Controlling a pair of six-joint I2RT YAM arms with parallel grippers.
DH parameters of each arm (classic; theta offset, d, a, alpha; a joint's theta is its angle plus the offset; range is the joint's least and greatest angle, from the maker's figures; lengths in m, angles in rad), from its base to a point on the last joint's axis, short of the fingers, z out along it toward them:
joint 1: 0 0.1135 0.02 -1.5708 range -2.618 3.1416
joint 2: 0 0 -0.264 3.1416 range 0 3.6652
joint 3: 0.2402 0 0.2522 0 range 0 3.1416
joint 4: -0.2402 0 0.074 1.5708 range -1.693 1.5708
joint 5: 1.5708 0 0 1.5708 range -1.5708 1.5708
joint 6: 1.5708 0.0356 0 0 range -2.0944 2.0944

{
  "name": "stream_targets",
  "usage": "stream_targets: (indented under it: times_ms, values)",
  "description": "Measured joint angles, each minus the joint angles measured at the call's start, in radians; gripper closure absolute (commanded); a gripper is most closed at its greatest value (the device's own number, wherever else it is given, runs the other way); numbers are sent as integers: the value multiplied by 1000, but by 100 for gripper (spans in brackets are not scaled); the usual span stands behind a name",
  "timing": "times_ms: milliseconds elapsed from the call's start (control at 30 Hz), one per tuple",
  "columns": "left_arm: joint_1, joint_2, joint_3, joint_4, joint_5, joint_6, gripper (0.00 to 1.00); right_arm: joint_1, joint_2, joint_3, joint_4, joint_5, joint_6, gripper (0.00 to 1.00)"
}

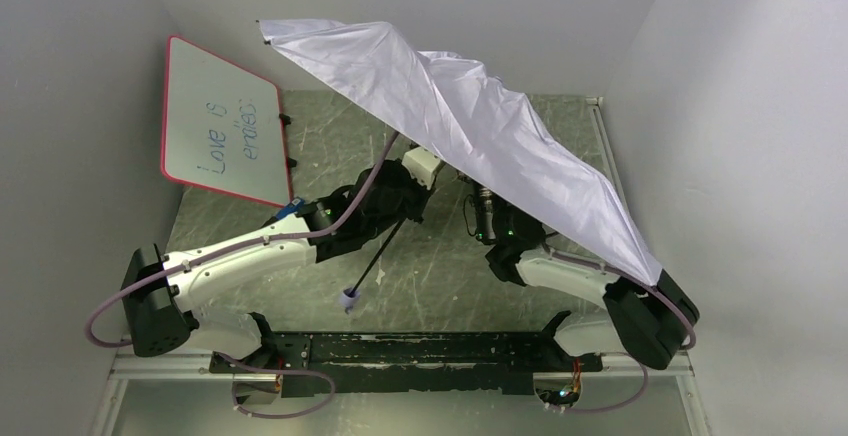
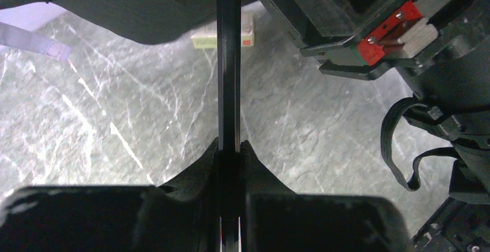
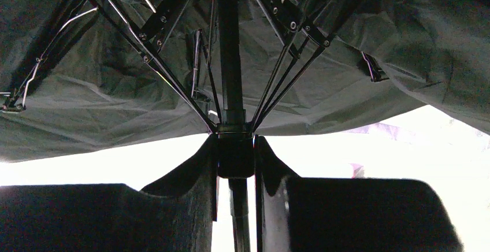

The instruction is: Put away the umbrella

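Holds umbrella (image 1: 480, 126) by thin, stiff shaft (image 2: 229, 61) clamped between left fingers (image 2: 199, 168), runner (image 3: 235, 156) pinched between right fingers (image 3: 196, 168); seems light, soft canopy (image 3: 86, 102) and fragile ribs (image 3: 167, 73) just above.

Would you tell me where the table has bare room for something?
Bare table: in front, right of the umbrella handle; at the back, between whiteboard and canopy. Crowded: the centre, where left claw and right claw grip the shaft.

Grey marbled tabletop (image 1: 450, 291), plain white walls (image 1: 730, 66)
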Motion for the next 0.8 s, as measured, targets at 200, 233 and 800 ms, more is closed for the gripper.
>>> stream_targets:
  times_ms: [200, 233, 800]
  values:
    - [4, 8, 23, 85, 16, 2, 64, -14, -77, 63, -108, 5, -11, 100]
    - [6, 11, 29, 97, 17, 0, 62, -19, -87, 71, -115, -1, -9, 100]
    - [-2, 26, 37, 146, 47, 3, 74, -241, -175, 159, -235, -123, 33, 100]
